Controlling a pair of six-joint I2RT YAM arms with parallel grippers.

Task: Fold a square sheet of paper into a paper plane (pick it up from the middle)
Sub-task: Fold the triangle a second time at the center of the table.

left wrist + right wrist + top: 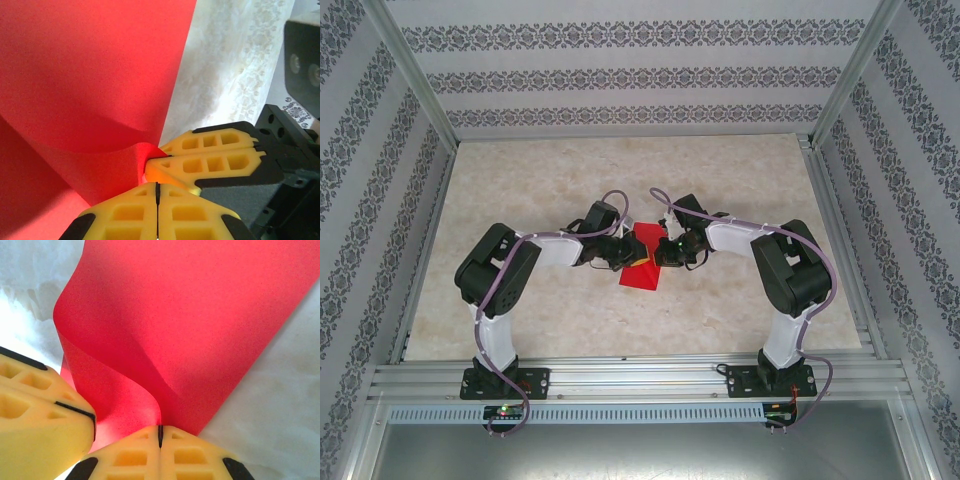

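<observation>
**Opening fold: sheet of paper (642, 268) pinched up at the middle of the table (520, 200), no dart shape yet.**

Left gripper (156, 185) at the sheet's nine o'clock, fingers pressed fully together, seemingly nipping the lower ply. Right gripper (160, 429) at three o'clock, fingers also closed tight, clamped on the paper where it rises into a tall curl. Tips of the two nearly touching, the free part of the sheet spreading toward six o'clock on the tabletop. Judged as gathering the middle for the first centre crease. Next move likely calls for laying one half squarely over the other, edges matched, then pressing along the fold. Thin paper, so a slipped pinch or skewed crease seems the main risk.
</observation>
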